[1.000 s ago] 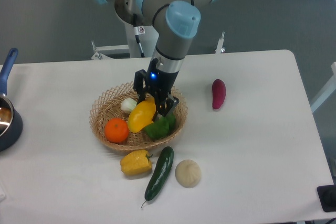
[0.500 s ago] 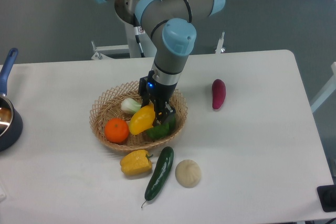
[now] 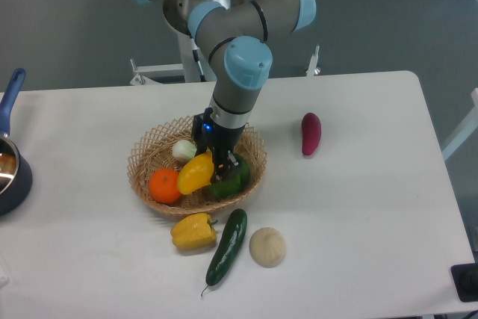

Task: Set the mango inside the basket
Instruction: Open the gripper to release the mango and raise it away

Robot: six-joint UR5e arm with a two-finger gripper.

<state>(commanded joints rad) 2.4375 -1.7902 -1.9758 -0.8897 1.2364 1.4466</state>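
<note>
While clamped on the mango point(image 3: 194, 174), gripper point(image 3: 215, 165) reaching down into the basket point(image 3: 146, 157) at mid-table, fingers closed around the fruit's upper right end. Mango tilted, lower end pointing toward the orange point(image 3: 165, 185) and just beside it, inside the wicker rim; whether resting on the basket floor or held slightly above it, cannot tell. Sharing the basket: orange at the left, a pale white-green vegetable point(image 3: 184, 149) behind the mango, a dark green pepper point(image 3: 232, 181) to the right, partly hidden under the gripper. Blue light glowing on the gripper body above the fingers. Outside the basket, on the white table point(image 3: 358, 207): a lumpy yellow bell pepper point(image 3: 193, 231) just in front of the rim, a dark green cucumber point(image 3: 225, 246) lying at a slant beside it, a pale round bun-like item point(image 3: 267, 246) to the cucumber's right. Well apart on the right, a purple sweet potato point(image 3: 311, 133). At the left edge, part of a dark blue pot point(image 3: 10, 177) with a blue handle.
</note>
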